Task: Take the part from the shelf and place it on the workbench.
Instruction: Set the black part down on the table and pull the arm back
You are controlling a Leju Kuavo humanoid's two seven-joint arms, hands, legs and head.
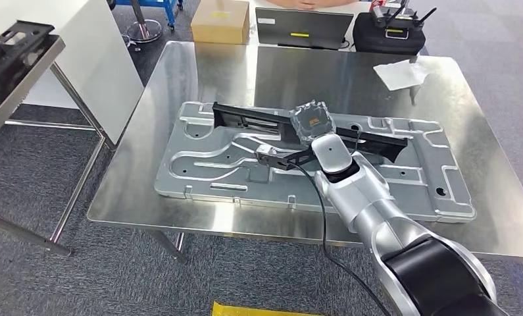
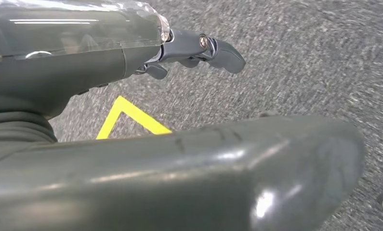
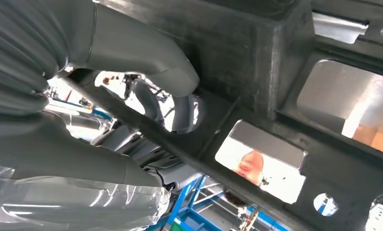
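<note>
1. Carpet (image 1: 35, 197), grey, lies nearest us; a strip of yellow floor tape (image 1: 258, 309) shows at the lower edge of the head view.
2. Left hand (image 2: 194, 48) hangs over that carpet in its wrist view; its dark fingers are apart and extended and hold nothing.
3. Right arm (image 1: 377, 217), silver with a black cable along it, comes in from below and reaches over the tabletop (image 1: 199, 72), a bare steel sheet on metal legs.
4. Right hand (image 1: 313, 123) sits on the part (image 1: 245, 118), a long black plastic frame with cut-outs. In the right wrist view we see the thick grey thumb (image 3: 146, 53) pressed on one face of the black frame and dark fingers (image 3: 184, 115) hooked through an opening, so we record the hand as gripping the part.
5. Part lies lengthways across a large stamped grey metal panel (image 1: 206, 164), which lies flat on the tabletop. We cannot tell whether the frame bears fully on the panel or is partly lifted.
6. Further back on the tabletop: a crumpled white cloth or sheet (image 1: 400, 72) near the far right corner.
7. Beyond the far edge: a cardboard box (image 1: 220, 20), a grey laptop lid (image 1: 303, 27), a black case (image 1: 388, 33) with antennas.
8. Far left: a metal shelf (image 1: 22, 79) carrying another black frame (image 1: 12, 43).
</note>
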